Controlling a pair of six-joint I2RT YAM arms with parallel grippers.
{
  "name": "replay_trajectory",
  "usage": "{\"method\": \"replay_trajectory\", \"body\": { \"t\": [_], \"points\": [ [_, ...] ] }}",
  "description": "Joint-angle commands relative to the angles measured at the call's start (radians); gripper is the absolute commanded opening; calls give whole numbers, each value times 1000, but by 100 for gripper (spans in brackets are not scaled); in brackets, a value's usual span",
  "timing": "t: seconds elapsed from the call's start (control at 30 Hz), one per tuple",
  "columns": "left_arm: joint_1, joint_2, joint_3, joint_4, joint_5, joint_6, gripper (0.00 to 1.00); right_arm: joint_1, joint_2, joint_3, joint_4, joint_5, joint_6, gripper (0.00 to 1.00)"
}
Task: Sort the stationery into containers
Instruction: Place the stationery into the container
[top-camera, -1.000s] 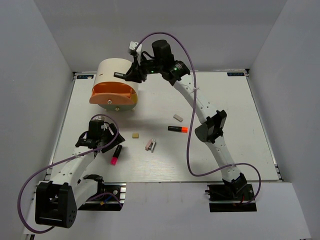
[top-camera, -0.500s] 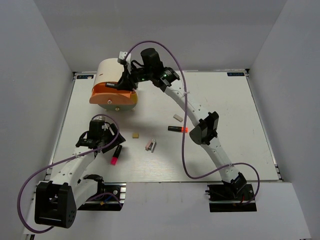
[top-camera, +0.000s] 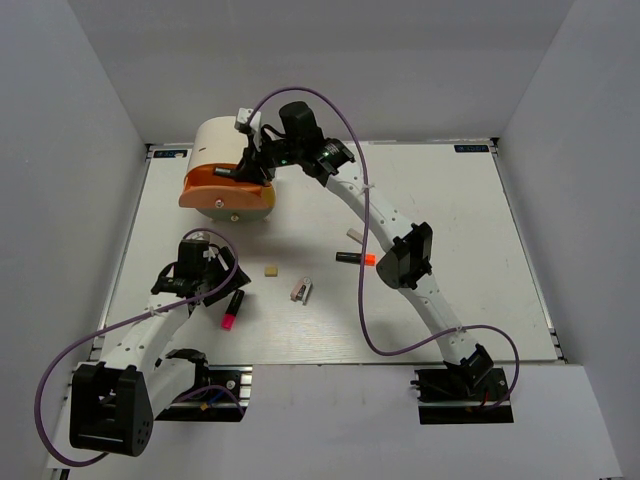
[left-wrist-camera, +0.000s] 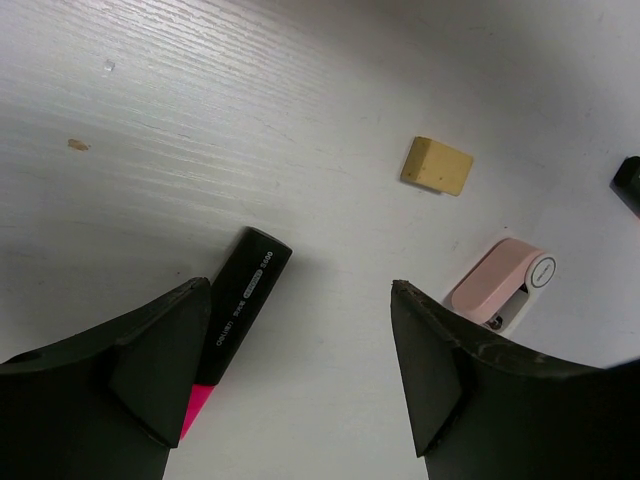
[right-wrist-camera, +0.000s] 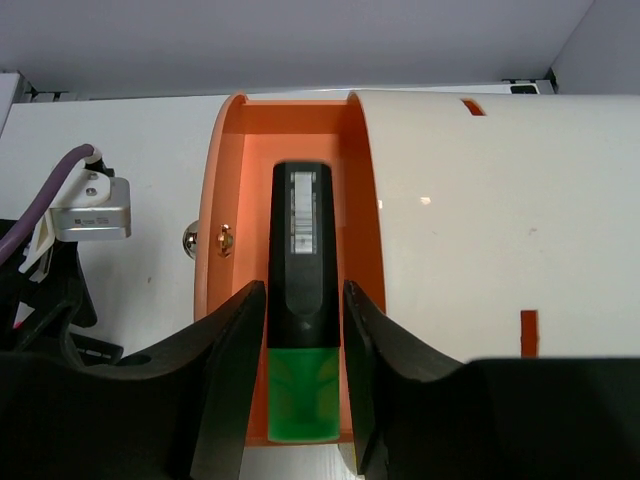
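A large cream cylindrical box (top-camera: 225, 140) lies on its side at the far left of the white table (top-camera: 440, 200), its orange drawer (right-wrist-camera: 300, 140) pulled out; within that drawer's opening the right gripper (right-wrist-camera: 303, 290) releases a green-capped black marker (right-wrist-camera: 303, 300) (fingers just clear of both its sides); the left gripper (left-wrist-camera: 298, 288) hovers low, jaws wide and empty, beside a pink-capped black marker (left-wrist-camera: 245, 290); mid-table lie an orange-capped marker (top-camera: 355, 258), a pinkish clip (top-camera: 301, 290), a tan eraser (top-camera: 271, 269) and a grey eraser (top-camera: 354, 236); plain grey walls (top-camera: 90, 120) surround.
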Motion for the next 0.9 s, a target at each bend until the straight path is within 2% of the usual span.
{"method": "replay_trajectory", "body": {
  "t": [0.0, 0.2, 0.57, 0.87],
  "points": [
    [-6, -8, -5, -11, 0, -4, 82, 6, -12, 2, 44, -13, -10, 43],
    [-15, -8, 5, -11, 0, -4, 82, 5, -15, 6, 45, -10, -16, 48],
    [-15, -18, 5, -11, 10, -4, 82, 2, -82, 39, 27, -4, -18, 48],
    [-15, -38, 14, -11, 10, -4, 82, -2, -177, 39, -31, 111, -25, 46]
  ]
}}
